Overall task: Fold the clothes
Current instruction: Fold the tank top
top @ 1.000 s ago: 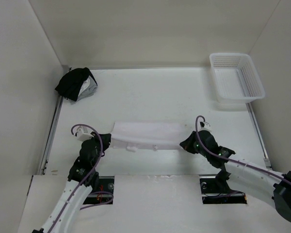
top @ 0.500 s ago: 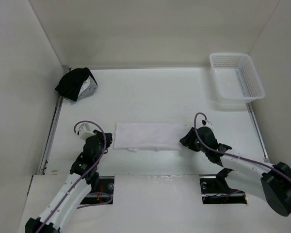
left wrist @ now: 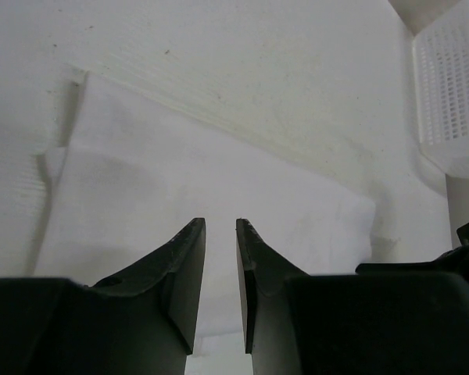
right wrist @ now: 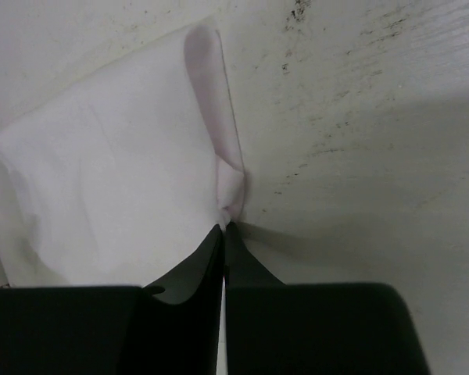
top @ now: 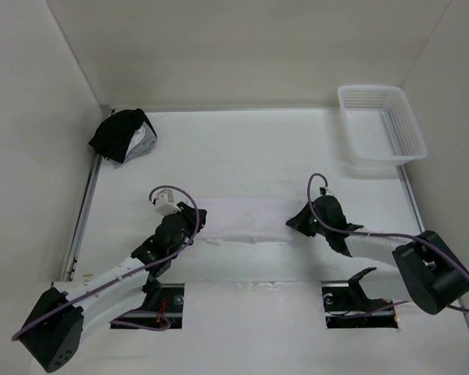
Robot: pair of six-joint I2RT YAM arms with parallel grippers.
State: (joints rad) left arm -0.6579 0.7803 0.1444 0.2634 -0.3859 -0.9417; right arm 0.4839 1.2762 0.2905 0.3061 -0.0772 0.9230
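1 garment (top: 246, 220) under left tool (left wrist: 220, 223), right tool (right wrist: 223, 226) pinching its edge

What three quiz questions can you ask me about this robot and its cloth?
1. True or false: the cloth lies inside the basket.
2. Which jaws pinch the cloth's edge: A) left jaws, B) right jaws?
3. Fill in: the dark bundle sits in the far ___ corner of the table.

Key: 1 false, it lies flat on the table; 2 B; 3 left.
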